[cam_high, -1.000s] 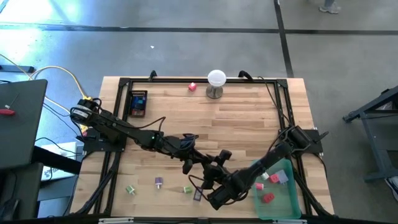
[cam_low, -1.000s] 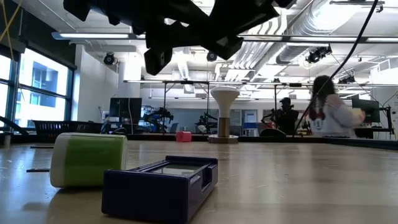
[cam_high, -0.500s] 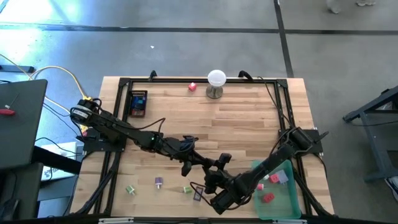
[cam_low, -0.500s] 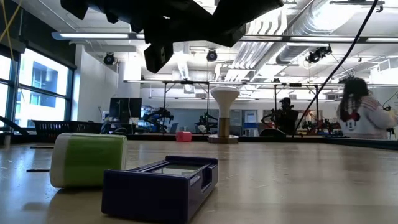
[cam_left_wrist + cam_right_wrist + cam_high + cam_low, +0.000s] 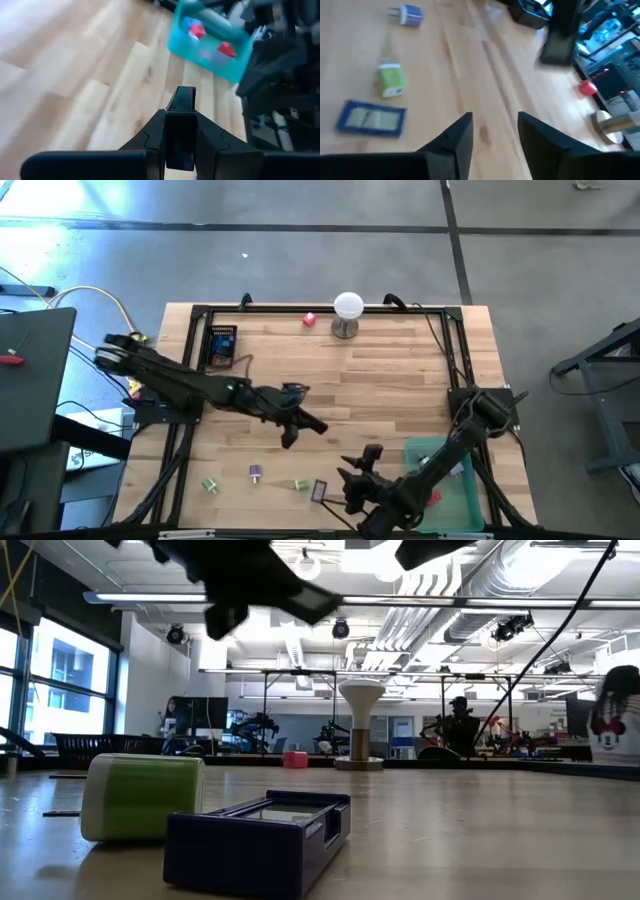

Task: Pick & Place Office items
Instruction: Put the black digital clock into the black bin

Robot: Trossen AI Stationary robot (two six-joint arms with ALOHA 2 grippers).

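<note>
Small office items lie on the wooden table near its near edge: a green piece (image 5: 210,485), a purple-and-white piece (image 5: 256,473), a second green piece (image 5: 300,484) (image 5: 390,82) and a flat dark blue piece (image 5: 320,492) (image 5: 370,117). A red piece (image 5: 310,319) lies by the far edge. Red and pink pieces sit in the teal bin (image 5: 462,502) (image 5: 220,72). My left gripper (image 5: 298,426) (image 5: 180,100) hovers shut over the table's middle; I see a small dark block between its fingers. My right gripper (image 5: 355,478) (image 5: 492,122) hangs open above the table, right of the blue piece.
A white ball on a metal stand (image 5: 347,310) and a black box with coloured contents (image 5: 222,346) stand near the far edge. A black frame (image 5: 300,309) runs round the table. Bare wood lies between the arms and the far edge. People show in the room behind.
My left gripper has moved only a little over the table's middle. My right arm has swung toward the near edge, and its gripper now stands apart from the left one. The items on the table have kept their places.
</note>
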